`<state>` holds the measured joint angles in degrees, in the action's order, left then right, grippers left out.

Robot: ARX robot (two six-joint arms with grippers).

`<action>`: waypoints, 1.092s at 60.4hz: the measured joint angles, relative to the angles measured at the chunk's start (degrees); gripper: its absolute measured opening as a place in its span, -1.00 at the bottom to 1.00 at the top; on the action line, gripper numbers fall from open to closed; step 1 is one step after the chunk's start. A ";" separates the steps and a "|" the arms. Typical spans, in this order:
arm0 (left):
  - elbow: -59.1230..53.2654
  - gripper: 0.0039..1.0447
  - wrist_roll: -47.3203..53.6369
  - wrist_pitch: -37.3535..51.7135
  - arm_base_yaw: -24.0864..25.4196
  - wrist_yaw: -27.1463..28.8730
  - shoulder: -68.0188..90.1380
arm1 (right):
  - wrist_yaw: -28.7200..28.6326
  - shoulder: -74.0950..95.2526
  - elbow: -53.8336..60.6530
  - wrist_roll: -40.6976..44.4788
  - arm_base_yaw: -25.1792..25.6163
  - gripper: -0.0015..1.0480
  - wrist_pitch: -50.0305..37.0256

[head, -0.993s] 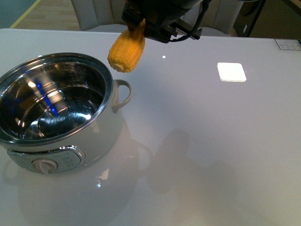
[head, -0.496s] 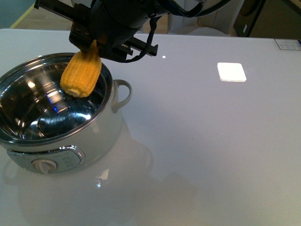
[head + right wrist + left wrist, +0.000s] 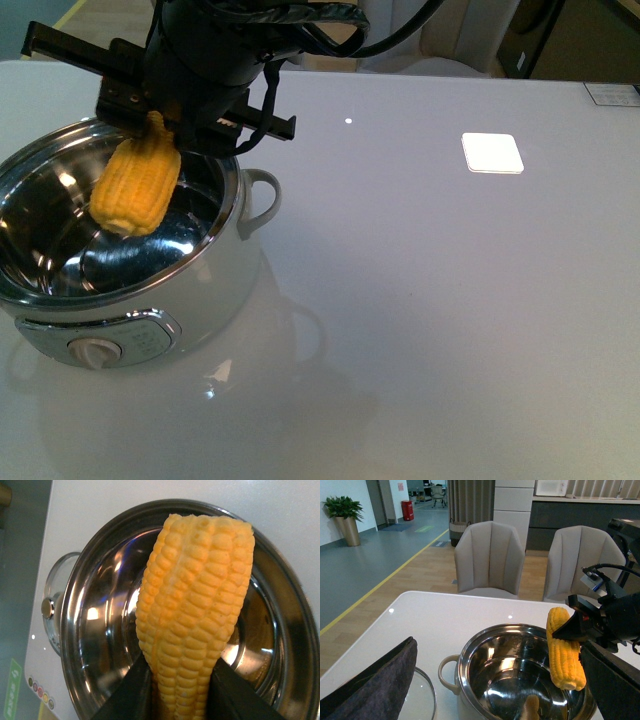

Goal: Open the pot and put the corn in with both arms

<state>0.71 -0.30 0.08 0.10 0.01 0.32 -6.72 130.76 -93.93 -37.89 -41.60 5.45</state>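
The white pot stands open at the table's front left, its steel inside bare. My right gripper is shut on the narrow end of the yellow corn, which hangs thick end down over the pot's mouth. In the right wrist view the corn sits between the black fingers of the right gripper, above the pot's rim. The left gripper stands open in front of the pot and holds nothing. From there the corn shows over the pot's far side.
A glass lid lies flat on the table beside the pot, under one left finger; it also shows as the lid in the right wrist view. A bright white square marks the table at the right. Grey chairs stand behind the table.
The right gripper has carried the corn leftward and down, from above the pot's side handle to over the pot's open mouth. The pot has not moved.
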 joint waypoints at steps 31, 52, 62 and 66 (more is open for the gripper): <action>0.00 0.88 0.00 0.00 0.00 0.00 0.00 | -0.20 0.09 0.59 0.15 -1.05 0.83 0.37; 0.00 0.88 0.00 0.00 0.00 0.00 0.00 | 6.69 -10.60 14.88 0.26 5.95 0.83 -8.24; 0.00 0.88 0.00 0.00 0.00 0.00 0.00 | 12.13 -21.03 24.04 3.93 11.63 0.83 -11.19; 0.00 0.88 0.00 0.00 0.00 0.00 0.00 | 13.92 -25.81 28.59 6.32 13.92 0.83 -12.24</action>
<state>0.71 -0.30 0.08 0.10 0.01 0.32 7.20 104.95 -65.34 -31.57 -27.68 -6.79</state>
